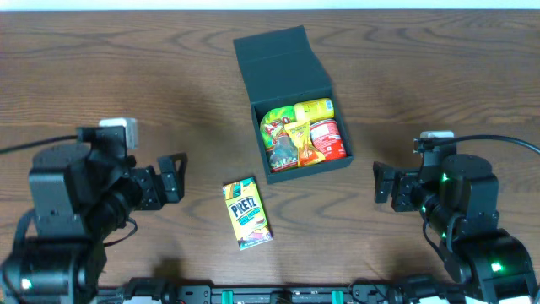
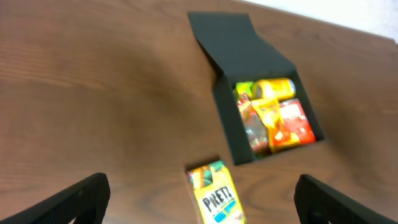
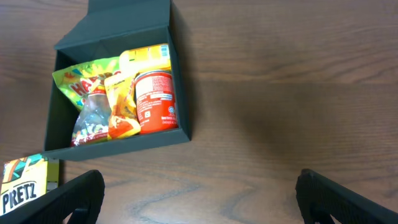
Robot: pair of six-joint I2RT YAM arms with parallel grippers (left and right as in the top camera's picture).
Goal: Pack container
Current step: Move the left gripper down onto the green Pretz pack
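Symmetrically, left hand (image 1: pixel 179 176) and right hand (image 1: pixel 380 183) face inward, jaws spread.

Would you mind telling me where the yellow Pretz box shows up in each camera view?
Overhead: the Pretz box lies below centre, down and left of the container.
Left wrist: the Pretz box sits bottom centre, cut by the lower edge.
Right wrist: the Pretz box peeks in at the bottom left corner.
Shared landmark: the open container.
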